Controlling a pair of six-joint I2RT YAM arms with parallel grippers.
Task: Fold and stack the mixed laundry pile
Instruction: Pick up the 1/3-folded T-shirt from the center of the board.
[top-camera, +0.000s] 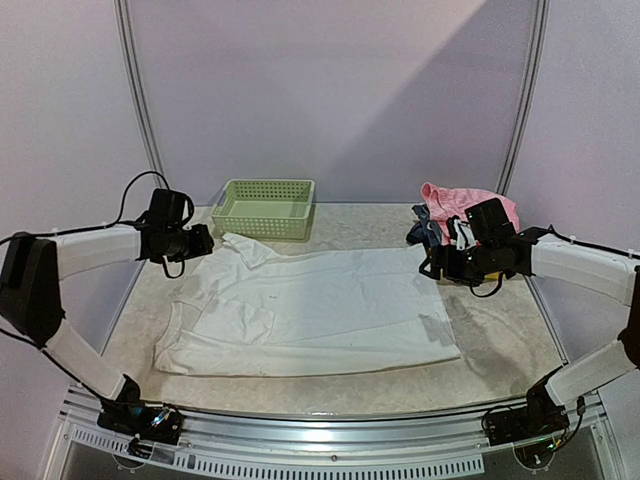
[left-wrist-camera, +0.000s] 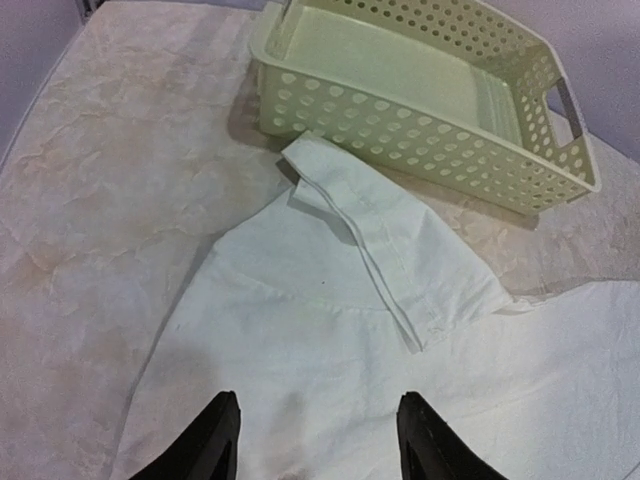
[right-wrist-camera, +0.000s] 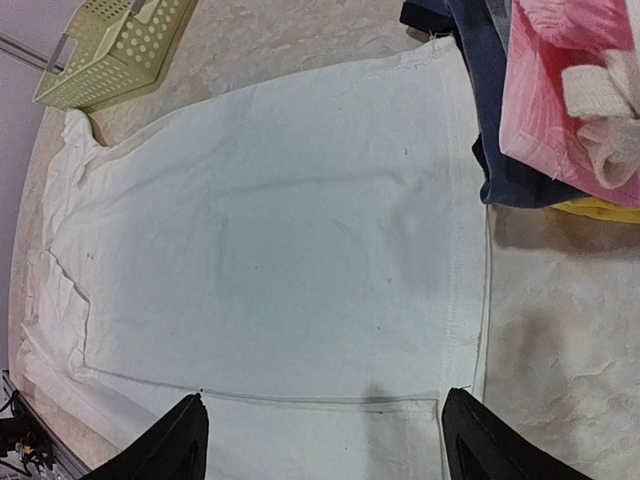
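White garment (top-camera: 320, 310) spread flat mid-table (top-camera: 500, 350), near hem by arm bases. Left gripper (left-wrist-camera: 318, 425) hovers over shoulder area, jaws apart, empty; right gripper (right-wrist-camera: 320, 425) over right hem, jaws wide, empty. Risk: uneven pinches drag thin cloth, skewing fold; right hem may snag neighbouring heap. Cotton soft, faintly creased, sleeve (left-wrist-camera: 380, 250) doubled over. Beyond: crumpled pink piece (top-camera: 450, 200) atop dark blue clothes (right-wrist-camera: 480, 80); rigid perforated plastic basket (top-camera: 262, 226).

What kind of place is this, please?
Probably a robot test booth, not a home: plain lilac panels between metal rails, two arms bolted at the table edge, a white garment spread flat.
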